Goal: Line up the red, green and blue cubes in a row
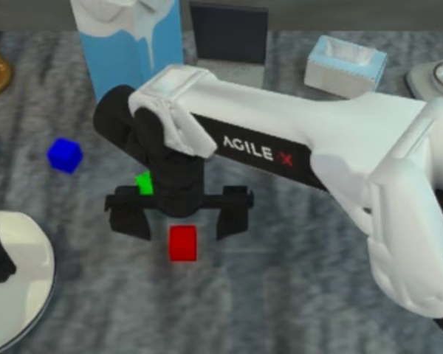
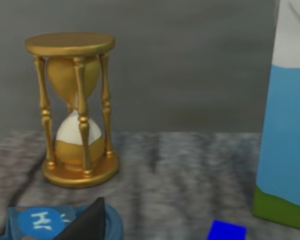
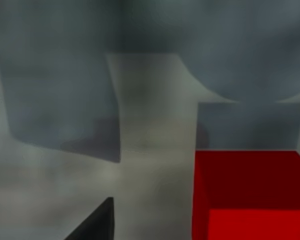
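top view shows the right gripper (image 1: 183, 215) spread wide over the table's middle, the red cube (image 1: 183, 243) just below its fingers, the green cube (image 1: 144, 183) peeking beside the wrist, the blue cube (image 1: 64, 155) farther left.

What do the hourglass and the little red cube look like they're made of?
The hourglass looks like polished brass or gilded metal: shiny gold posts and discs around clear glass bulbs holding golden-brown sand. The red cube looks like matte plastic or painted wood: flat, even colour with no shine. I can't tell which.
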Controlling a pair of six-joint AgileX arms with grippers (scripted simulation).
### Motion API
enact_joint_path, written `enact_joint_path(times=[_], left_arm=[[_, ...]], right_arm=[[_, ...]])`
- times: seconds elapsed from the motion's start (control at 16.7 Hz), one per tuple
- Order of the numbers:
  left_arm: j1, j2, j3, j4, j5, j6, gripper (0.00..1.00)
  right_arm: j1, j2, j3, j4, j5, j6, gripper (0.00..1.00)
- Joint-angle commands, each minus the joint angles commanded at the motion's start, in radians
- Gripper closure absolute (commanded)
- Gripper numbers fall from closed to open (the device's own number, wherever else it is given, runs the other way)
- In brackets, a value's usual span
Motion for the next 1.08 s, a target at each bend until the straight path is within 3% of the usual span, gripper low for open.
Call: enact_joint_path(times=[0.3, 0.72, 1.08], left_arm=[[0.000, 0.000, 0.000, 0.000, 0.000, 0.000, 0.00], [0.000, 0.000, 0.000, 0.000, 0.000, 0.000, 0.00], [0.000, 0.000, 0.000, 0.000, 0.000, 0.000, 0.00]], right_arm=[[0.000, 0.003, 0.017, -0.017, 0.000, 0.000, 0.00], [0.009, 0.003, 0.261, -0.261, 0.000, 0.003, 0.00], [0.003, 0.000, 0.276, -0.275, 0.000, 0.002, 0.00]])
